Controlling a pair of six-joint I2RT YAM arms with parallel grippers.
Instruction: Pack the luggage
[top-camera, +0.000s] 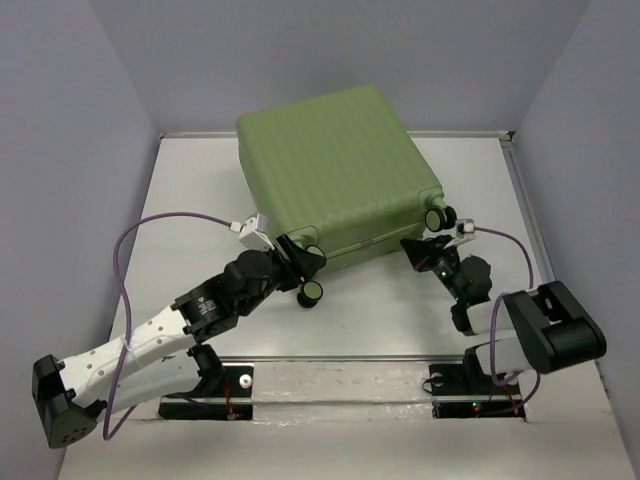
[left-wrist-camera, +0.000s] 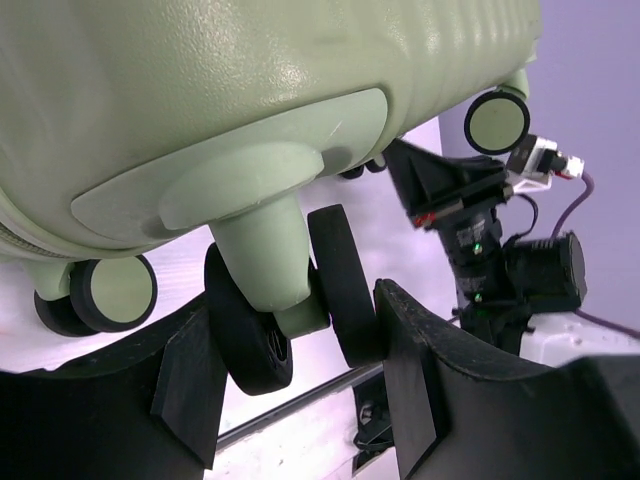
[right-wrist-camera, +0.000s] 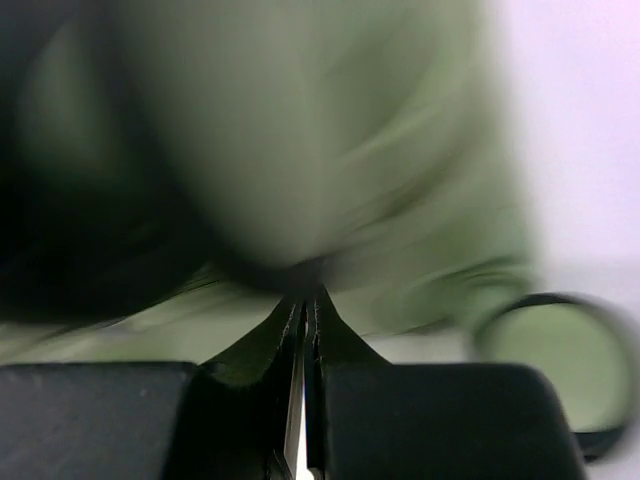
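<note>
The luggage (top-camera: 335, 170) is a light-green ribbed hard-shell suitcase, closed, lying on the white table with its wheels toward me. My left gripper (top-camera: 300, 252) is at its near left corner. In the left wrist view the left gripper (left-wrist-camera: 300, 320) straddles a black twin wheel (left-wrist-camera: 345, 290) under the shell (left-wrist-camera: 200, 90), fingers against both sides. My right gripper (top-camera: 415, 245) is at the near right corner beside another wheel (top-camera: 437, 215). In the right wrist view the right gripper (right-wrist-camera: 305, 300) is shut, its tips against the blurred green shell (right-wrist-camera: 300, 130).
A second left-corner wheel (top-camera: 312, 290) hangs just in front of my left gripper, and also shows in the left wrist view (left-wrist-camera: 115, 293). A green-faced wheel (right-wrist-camera: 545, 345) sits right of my right gripper. Grey walls enclose the table (top-camera: 180, 200) on three sides.
</note>
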